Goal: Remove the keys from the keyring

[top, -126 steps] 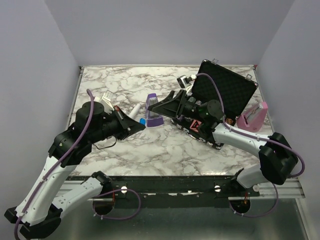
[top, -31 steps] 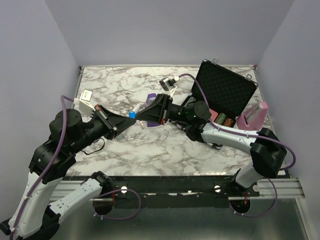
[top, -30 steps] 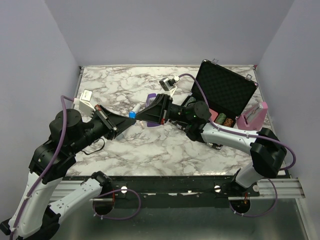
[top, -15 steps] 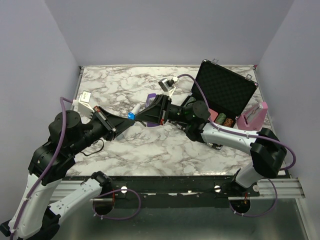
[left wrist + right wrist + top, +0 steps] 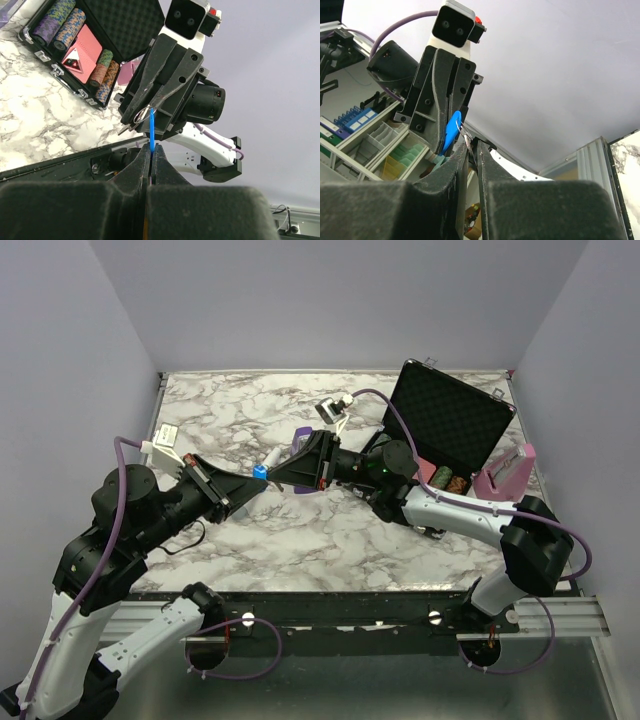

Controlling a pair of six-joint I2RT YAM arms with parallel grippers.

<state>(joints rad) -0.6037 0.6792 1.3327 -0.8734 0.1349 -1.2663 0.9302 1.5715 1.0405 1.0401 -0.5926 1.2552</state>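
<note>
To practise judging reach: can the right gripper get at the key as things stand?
Probably yes: the right gripper has its tips at the key and ring, which the left gripper holds up by the blue tag. Nothing lies between.

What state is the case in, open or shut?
Open. The case has its lid raised, and the left wrist view shows chips and cards inside.

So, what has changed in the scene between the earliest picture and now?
Both arms swung left: the left gripper drew back, the right gripper followed, past the purple metronome. Their tips now meet in the air, the left shut on the flat blue plastic tag, the right on the thin silver keyring, the tiny silver key hanging. The open black case and white pen-like stick stayed.
</note>
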